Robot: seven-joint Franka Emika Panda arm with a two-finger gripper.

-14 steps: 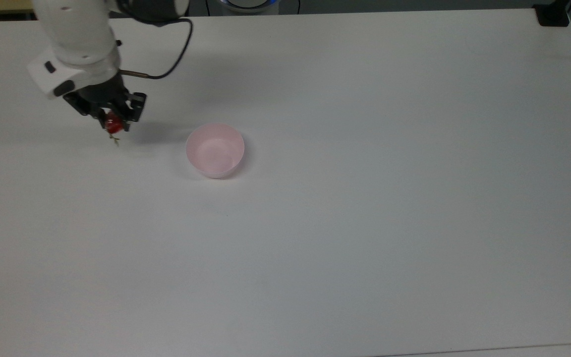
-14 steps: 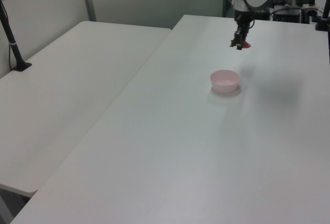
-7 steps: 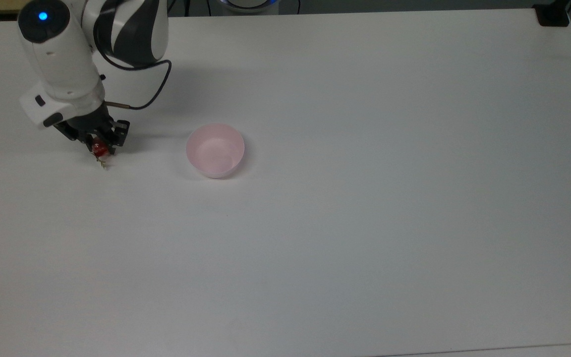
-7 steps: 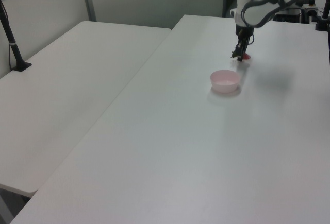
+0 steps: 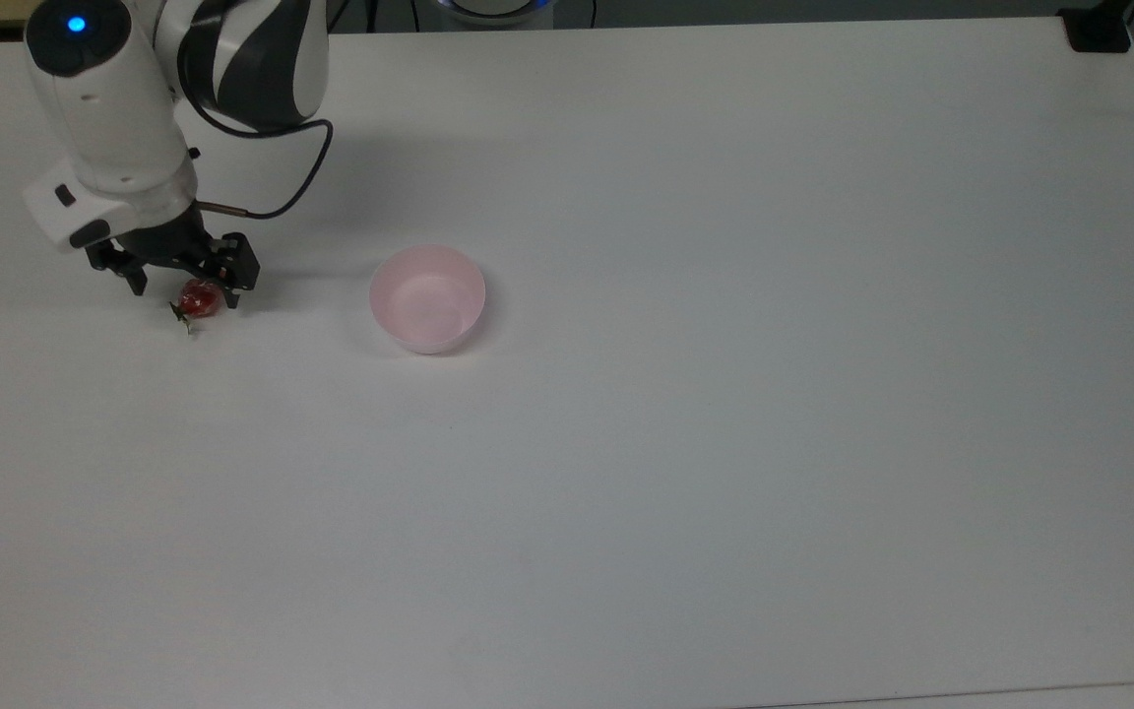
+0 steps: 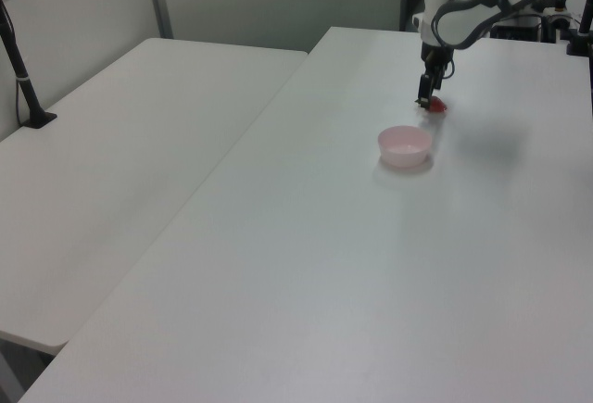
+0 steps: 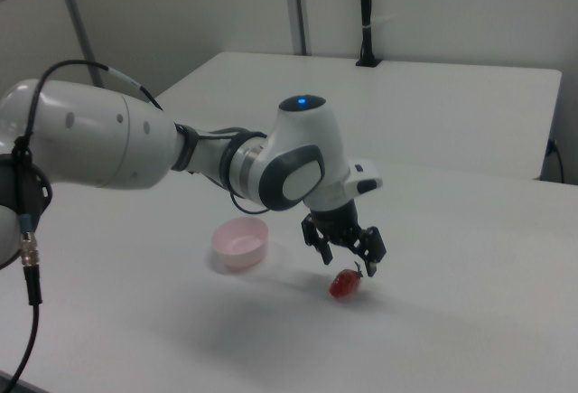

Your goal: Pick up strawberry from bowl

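The strawberry (image 5: 199, 298) lies on the white desk (image 5: 724, 394), outside the bowl (image 5: 427, 298) and well apart from it, at about 9 o'clock from the bowl in the top view. Its green stem points toward 7 o'clock in the top view. In the right view the strawberry (image 7: 344, 284) rests on the desk (image 7: 470, 321) at about 4 o'clock from the bowl (image 7: 239, 241), with its stem at the upper right end.

The hand (image 5: 183, 281) sits just above the strawberry, released: its two black fingers are spread apart, one at 10 o'clock and one at 2 o'clock of the fruit in the top view, and neither grips it. The right view shows the hand (image 7: 348, 253) hanging slightly above the strawberry with a gap between fingertips and fruit. In the left view the hand (image 6: 425, 100) and strawberry (image 6: 436, 104) are at 1 o'clock from the bowl (image 6: 405, 145).

The bowl stands upright. A black cable (image 5: 282, 202) loops from the wrist over the desk at 10 o'clock of the bowl. A black clamp (image 5: 1099, 30) sits at the desk's far corner, at 2 o'clock in the top view. Nothing lies between the hand and the strawberry. A second white desk (image 6: 120, 171) adjoins on the left view's left.
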